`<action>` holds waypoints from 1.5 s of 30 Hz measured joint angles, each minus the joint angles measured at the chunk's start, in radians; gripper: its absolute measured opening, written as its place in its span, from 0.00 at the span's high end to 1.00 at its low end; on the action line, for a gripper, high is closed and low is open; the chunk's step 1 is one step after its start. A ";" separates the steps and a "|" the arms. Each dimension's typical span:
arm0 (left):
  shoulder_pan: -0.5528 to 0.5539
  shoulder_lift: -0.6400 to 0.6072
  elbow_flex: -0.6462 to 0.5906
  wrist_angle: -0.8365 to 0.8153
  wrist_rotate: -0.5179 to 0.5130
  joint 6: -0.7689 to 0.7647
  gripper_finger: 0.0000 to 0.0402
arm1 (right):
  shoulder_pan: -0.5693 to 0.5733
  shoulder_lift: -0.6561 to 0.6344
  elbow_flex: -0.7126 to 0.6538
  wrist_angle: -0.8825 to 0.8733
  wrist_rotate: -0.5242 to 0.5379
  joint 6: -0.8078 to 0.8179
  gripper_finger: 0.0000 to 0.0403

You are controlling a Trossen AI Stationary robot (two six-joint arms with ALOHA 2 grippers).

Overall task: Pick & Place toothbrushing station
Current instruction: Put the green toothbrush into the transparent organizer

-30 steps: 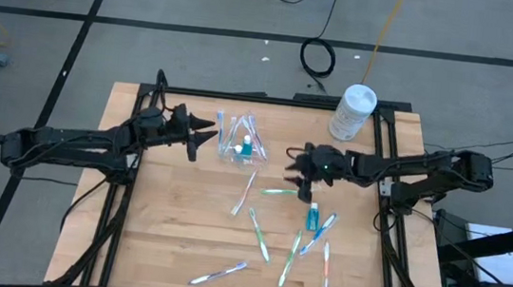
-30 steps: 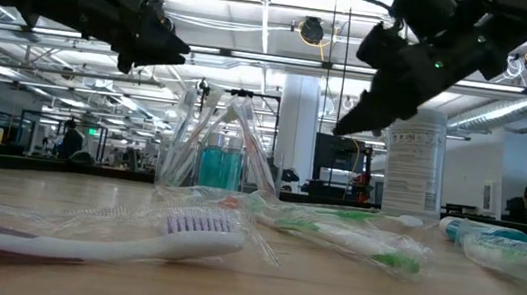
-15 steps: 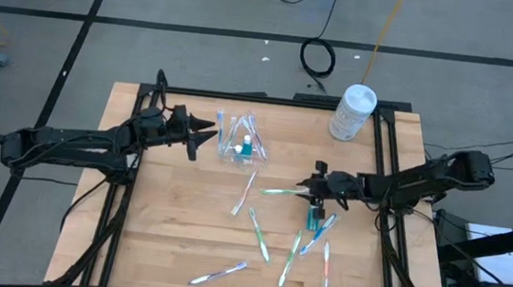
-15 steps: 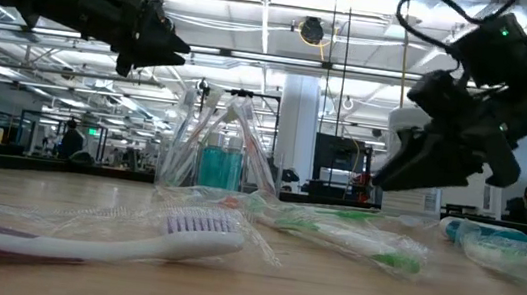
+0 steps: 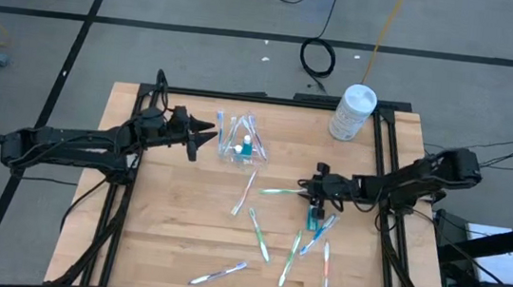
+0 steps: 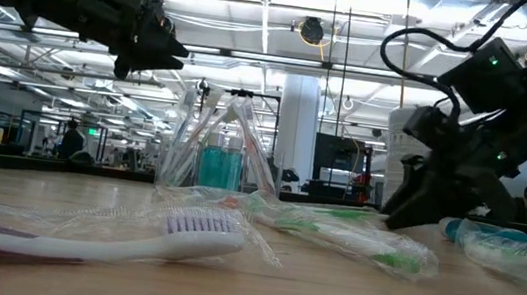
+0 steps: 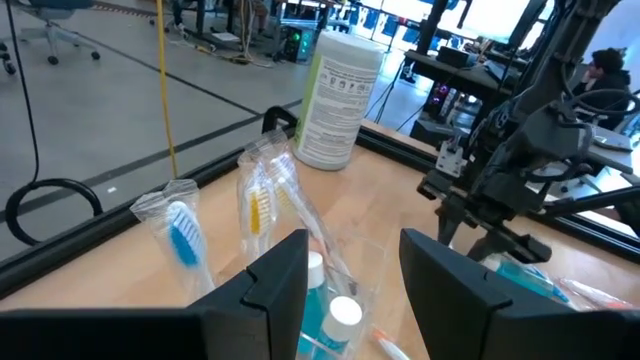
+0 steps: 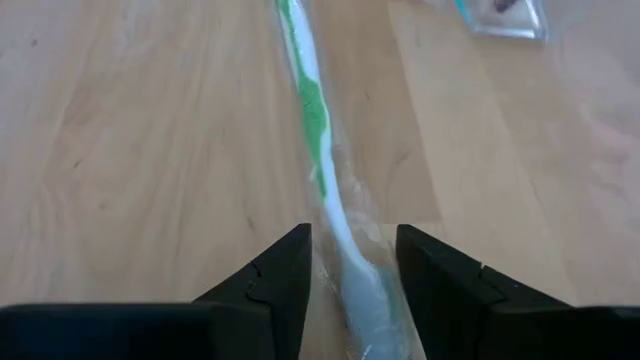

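1. The wooden table (image 5: 170, 240) carried the whole toothbrushing set, with a white canister (image 5: 352, 113) at its far right corner.
2. The left gripper (image 5: 208, 135) hung above the table just left of the cup, jaws spread and holding nothing.
3. The right gripper (image 5: 306, 187) sat low at the table's right-centre, its spread jaws straddling the near end of the green toothbrush (image 5: 278, 192) without yet pinching it.
4. The clear cup (image 5: 237, 148) stood at far centre, already holding wrapped brushes and two small blue bottles.
5. More wrapped toothbrushes (image 5: 261, 237) lay scattered over the near half of the table.
6. The green toothbrush, lying flat in its crinkly wrapper, looked light and stiff; the film would probably be slippery, so a firm pinch across the handle near its middle seemed the safest hold.
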 joint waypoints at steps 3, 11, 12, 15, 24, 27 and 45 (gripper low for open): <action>-0.001 0.000 0.000 0.000 0.000 0.000 0.59 | 0.000 0.045 0.001 0.033 0.001 -0.032 0.68; -0.001 0.000 0.000 -0.001 0.000 0.000 0.59 | 0.000 0.062 -0.001 0.116 -0.007 -0.135 0.90; -0.002 0.000 0.000 -0.001 0.000 0.000 0.59 | 0.000 0.062 0.001 0.124 -0.006 -0.158 0.90; -0.002 0.000 0.000 -0.002 0.000 -0.006 0.59 | 0.009 0.063 0.024 0.113 -0.003 -0.228 0.90; -0.002 0.000 0.000 -0.002 0.000 -0.043 0.59 | 0.086 -0.006 0.269 -0.315 0.148 -0.410 0.88; -0.002 0.000 0.000 -0.004 0.000 -0.054 0.59 | 0.112 -0.034 0.408 -0.552 0.278 -0.490 0.89; -0.002 0.000 0.000 -0.015 -0.008 -0.054 0.59 | 0.048 -0.044 0.859 -0.958 0.509 -1.136 0.90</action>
